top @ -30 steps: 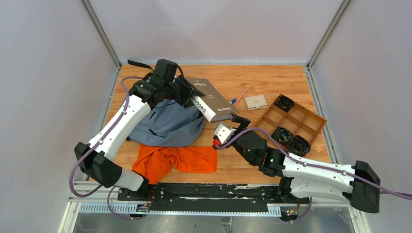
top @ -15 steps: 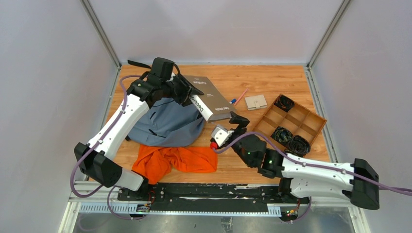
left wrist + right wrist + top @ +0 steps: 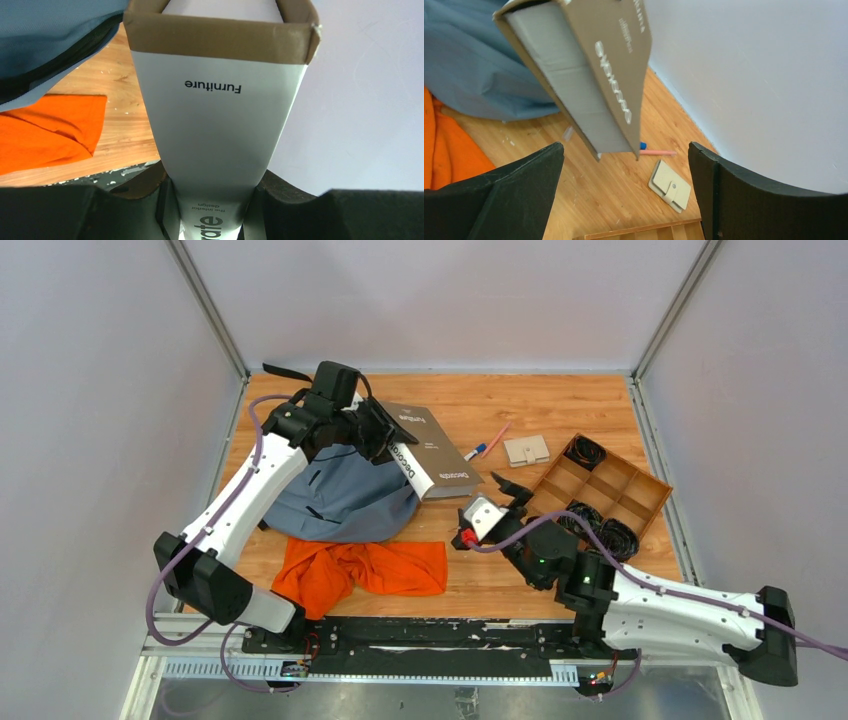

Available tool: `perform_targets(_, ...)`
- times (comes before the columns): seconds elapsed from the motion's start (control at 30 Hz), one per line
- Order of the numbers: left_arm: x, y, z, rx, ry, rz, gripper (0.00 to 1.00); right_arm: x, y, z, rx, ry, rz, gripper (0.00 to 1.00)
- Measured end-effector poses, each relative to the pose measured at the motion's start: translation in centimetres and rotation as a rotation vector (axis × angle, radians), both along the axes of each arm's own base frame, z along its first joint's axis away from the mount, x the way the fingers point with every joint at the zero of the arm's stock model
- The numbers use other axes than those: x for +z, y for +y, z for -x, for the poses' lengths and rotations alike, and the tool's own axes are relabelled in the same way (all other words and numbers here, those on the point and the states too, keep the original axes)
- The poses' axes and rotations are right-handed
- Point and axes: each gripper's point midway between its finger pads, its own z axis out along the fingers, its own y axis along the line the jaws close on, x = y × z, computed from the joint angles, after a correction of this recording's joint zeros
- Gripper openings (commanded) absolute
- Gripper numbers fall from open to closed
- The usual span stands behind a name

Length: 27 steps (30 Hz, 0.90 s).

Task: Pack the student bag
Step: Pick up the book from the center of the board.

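Observation:
The grey-blue student bag (image 3: pixel 340 498) lies at the table's left middle, and a corner of it shows in the left wrist view (image 3: pixel 45 35) and the right wrist view (image 3: pixel 469 65). My left gripper (image 3: pixel 378 432) is shut on one end of a thick grey book (image 3: pixel 432 452), holding it tilted above the table just right of the bag; the book fills the left wrist view (image 3: pixel 215 115) and its free end shows in the right wrist view (image 3: pixel 589 75). My right gripper (image 3: pixel 503 495) is open and empty, near the book's lower end.
An orange cloth (image 3: pixel 360 568) lies in front of the bag. A pink pen (image 3: pixel 490 440), a cream wallet (image 3: pixel 526 450) and a wooden divided tray (image 3: pixel 640 488) holding coiled black cables sit at the right. Grey walls enclose the table.
My left gripper has kept the book nearly still. My right arm has moved slightly up and to the right.

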Motion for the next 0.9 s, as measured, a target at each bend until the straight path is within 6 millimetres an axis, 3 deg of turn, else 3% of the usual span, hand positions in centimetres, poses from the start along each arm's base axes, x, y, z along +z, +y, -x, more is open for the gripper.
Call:
perform_targets(0.07,-0.1,0.0,0.0,0.000,0.002,-0.001,0.00,-1.2,0.7,-0.2,0.004,0.016,0.042,0.98)
perform_targets(0.1,-0.3,-0.1,0.0,-0.001,0.009,-0.003,0.00,-3.2,1.6,-0.3,0.017,0.043,0.113,1.00)
perform_targets(0.33,-1.0,-0.3,0.1,-0.015,0.038,0.000,0.00,-2.6,2.8,-0.7,0.024,0.006,0.097,1.00)
perform_targets(0.63,-1.1,-0.3,0.2,-0.021,0.042,-0.003,0.00,-5.4,5.6,-2.2,0.017,-0.023,0.223,0.98)
perform_targets(0.77,-1.4,-0.3,0.4,-0.026,0.046,-0.003,0.00,-5.4,6.0,-3.2,-0.014,-0.041,0.223,0.85)
perform_targets(0.9,-2.1,-0.2,0.8,-0.028,0.065,-0.011,0.05,-4.9,6.1,-3.7,-0.028,-0.046,0.196,0.60)
